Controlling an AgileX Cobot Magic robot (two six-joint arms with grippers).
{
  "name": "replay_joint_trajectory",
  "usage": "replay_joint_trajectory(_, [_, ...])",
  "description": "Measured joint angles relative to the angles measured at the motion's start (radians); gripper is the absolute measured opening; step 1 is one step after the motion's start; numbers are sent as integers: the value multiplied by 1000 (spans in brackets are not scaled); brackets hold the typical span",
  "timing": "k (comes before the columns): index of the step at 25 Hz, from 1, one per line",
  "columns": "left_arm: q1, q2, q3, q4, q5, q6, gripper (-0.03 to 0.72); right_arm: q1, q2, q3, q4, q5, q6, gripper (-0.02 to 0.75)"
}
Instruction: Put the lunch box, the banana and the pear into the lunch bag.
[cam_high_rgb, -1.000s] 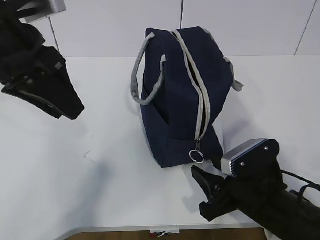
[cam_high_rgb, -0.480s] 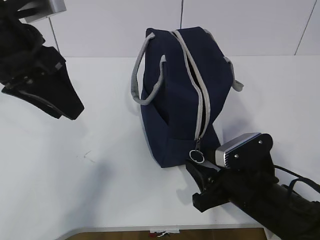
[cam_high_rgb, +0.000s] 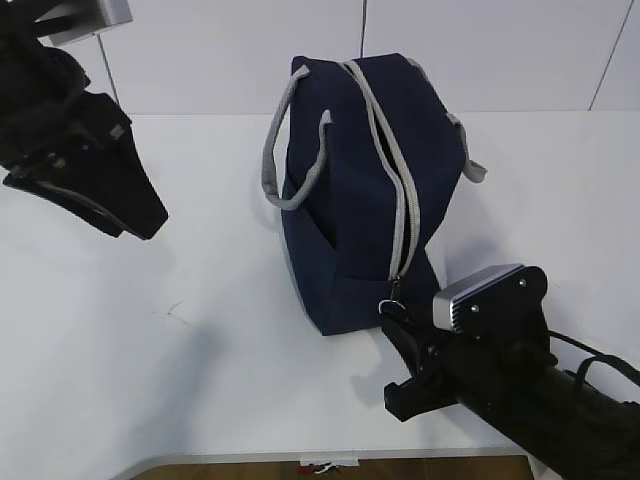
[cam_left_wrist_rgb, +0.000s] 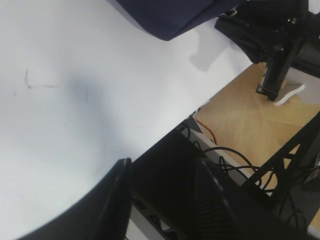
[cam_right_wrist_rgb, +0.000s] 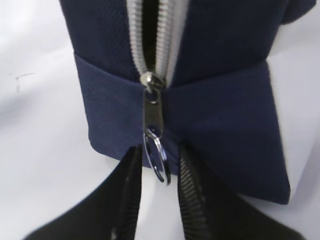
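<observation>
The navy lunch bag (cam_high_rgb: 350, 190) stands on the white table (cam_high_rgb: 150, 360) with grey handles. Its grey zipper runs down the near end, and the teeth part just above the slider (cam_right_wrist_rgb: 150, 80). The metal ring pull (cam_right_wrist_rgb: 159, 157) hangs between the fingers of my right gripper (cam_right_wrist_rgb: 160, 152), with a small gap on each side. In the exterior view my right gripper (cam_high_rgb: 390, 345) sits at the bag's near bottom corner. My left gripper (cam_high_rgb: 150, 220) hangs open and empty high at the left, far from the bag (cam_left_wrist_rgb: 170, 15). The lunch box, banana and pear are out of view.
The table's front edge (cam_left_wrist_rgb: 200, 107) runs close behind my right arm. Below it are a wooden floor (cam_left_wrist_rgb: 250, 120), a metal frame and loose cables (cam_left_wrist_rgb: 235, 165). A pale wall (cam_high_rgb: 200, 50) closes off the back of the table.
My right gripper has moved forward to the bag's near end, bringing the ring pull between its fingers, and the jaws have narrowed. The left arm has not moved.
</observation>
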Motion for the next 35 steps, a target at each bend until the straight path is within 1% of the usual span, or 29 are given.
replay_joint_trajectory(3, [0,0,0,0,0,0,316,0,0,-2,0,0,7,200])
replay_joint_trajectory(5, [0,0,0,0,0,0,316,0,0,-2,0,0,7,177])
replay_joint_trajectory(11, [0,0,0,0,0,0,316,0,0,6,0,0,28,38])
replay_joint_trajectory(13, [0,0,0,0,0,0,316,0,0,21,0,-2,36,15])
replay_joint_trajectory(21, [0,0,0,0,0,0,315,0,-11,41,-8,-8,79,13])
replay_joint_trajectory(28, [0,0,0,0,2,0,307,0,-131,61,-17,3,81,13])
replay_joint_trajectory(35, [0,0,0,0,2,0,307,0,-297,62,-25,116,81,13])
